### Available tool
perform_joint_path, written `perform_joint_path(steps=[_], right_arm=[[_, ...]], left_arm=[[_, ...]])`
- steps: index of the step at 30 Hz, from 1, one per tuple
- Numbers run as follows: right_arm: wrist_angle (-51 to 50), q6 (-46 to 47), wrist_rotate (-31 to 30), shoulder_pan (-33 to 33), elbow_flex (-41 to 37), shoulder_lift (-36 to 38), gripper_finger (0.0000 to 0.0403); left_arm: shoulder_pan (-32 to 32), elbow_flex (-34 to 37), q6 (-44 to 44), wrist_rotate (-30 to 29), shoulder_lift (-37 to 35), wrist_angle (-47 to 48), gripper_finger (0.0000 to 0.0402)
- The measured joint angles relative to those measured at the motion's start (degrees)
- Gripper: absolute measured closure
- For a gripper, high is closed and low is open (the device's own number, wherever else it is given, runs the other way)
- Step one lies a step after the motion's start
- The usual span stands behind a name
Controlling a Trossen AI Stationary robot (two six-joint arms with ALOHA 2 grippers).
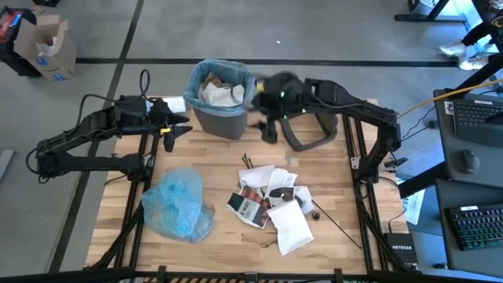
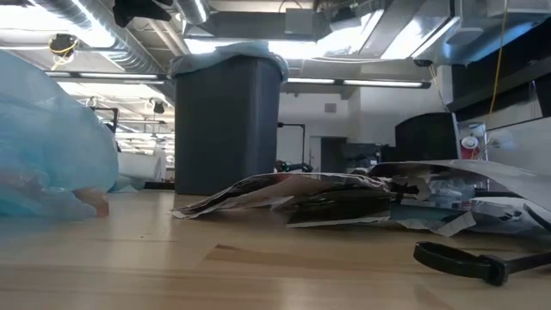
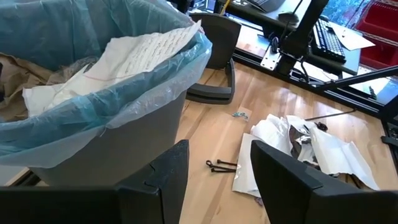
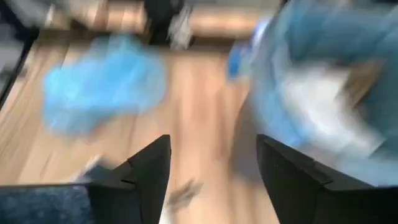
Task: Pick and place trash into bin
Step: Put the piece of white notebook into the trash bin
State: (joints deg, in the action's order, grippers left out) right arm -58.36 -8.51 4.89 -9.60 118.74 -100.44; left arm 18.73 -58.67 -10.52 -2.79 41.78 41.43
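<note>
The small dark grey plastic bin with its light blue liner stands at the upper centre of the high view, already holding crumpled white and brown paper. Just to its right, the right gripper hangs blurred beside the rim, its two dark fingers spread apart with nothing between them. The left gripper sits just left of the bin, its fingers also apart and empty. The remaining pile of white mailers and printed packets lies at lower centre (thin dark sticks beside it). A crumpled light blue plastic bag rests at lower left, and the black bin lid lies right of the bin.
</note>
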Motion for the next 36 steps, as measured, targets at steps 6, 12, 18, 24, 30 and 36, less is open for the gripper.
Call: perform_joint_path(steps=[6, 12, 18, 24, 30, 36], right_arm=[[-8.52, 6.81, -1.65, 5.85, -6.91, -0.03, 0.0176], [-5.73, 11.61, -3.78, 9.75, -21.67, -0.10, 0.0175], [-3.78, 16.38, -3.22, 9.81, -37.08, -0.15, 0.0175], [0.68, 18.55, 0.37, 6.17, -50.82, 4.29, 0.0175], [12.11, 23.02, 8.57, 0.44, -65.28, 11.92, 0.0175], [27.85, 28.46, 17.72, -4.64, -77.63, 15.83, 0.0175]], left_arm=[[0.01, 0.00, 0.44, 0.00, 0.00, -0.08, 0.0235], [0.01, 0.00, 0.43, 0.00, 0.00, -0.09, 0.0235], [0.01, 0.00, 0.17, 0.02, 0.00, -0.04, 0.0235], [-0.01, 0.00, 0.32, 0.02, 0.00, 0.08, 0.0235], [-0.01, 0.00, 0.41, 0.02, 0.00, 0.87, 0.0235], [-0.01, 0.08, 0.43, 0.02, 0.00, 2.02, 0.0235]])
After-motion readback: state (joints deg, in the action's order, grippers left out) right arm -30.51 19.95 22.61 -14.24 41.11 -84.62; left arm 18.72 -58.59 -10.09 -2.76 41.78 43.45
